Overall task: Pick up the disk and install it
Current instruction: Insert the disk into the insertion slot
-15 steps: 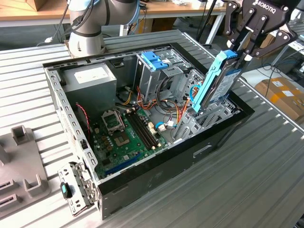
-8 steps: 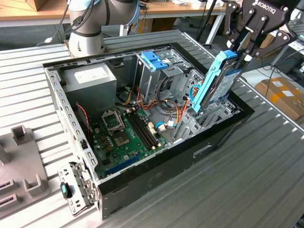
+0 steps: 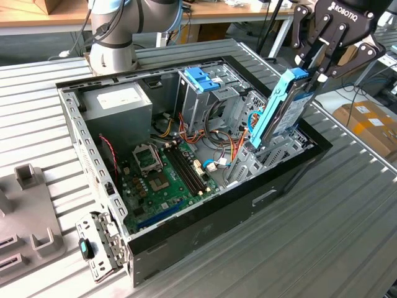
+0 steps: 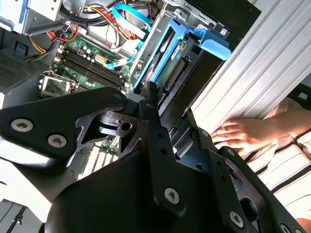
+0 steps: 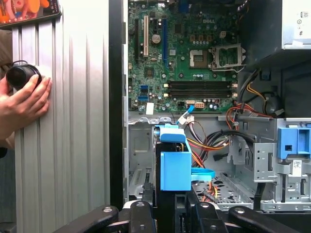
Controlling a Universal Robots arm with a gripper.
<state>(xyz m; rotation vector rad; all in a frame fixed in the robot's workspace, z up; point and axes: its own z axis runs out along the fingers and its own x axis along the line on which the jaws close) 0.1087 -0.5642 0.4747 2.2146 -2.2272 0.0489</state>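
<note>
Disk (image 3: 280,115): flat silver-grey drive between long light-blue rails, with a blocky blue tab at its upper end; in the second wrist view its green circuit side (image 4: 175,73) faces the black case wall.
Position: tilted, lower end down in the drive bay (image 3: 273,158) at the computer case (image 3: 205,217) corner on the exterior view's right, upper end well above the rim.
Gripper (image 3: 312,69): clenched on the disk's upper end, one finger on each flat face.
Edges: black case wall just beside the disk on one side, metal bay plates on the other.
Cables (image 3: 232,149): orange, red and blue, near the bay's inner side.
Open room: case lid off, free space above.
Person's hand (image 5: 24,102): on the ribbed table (image 3: 322,242), apart from the case.
</note>
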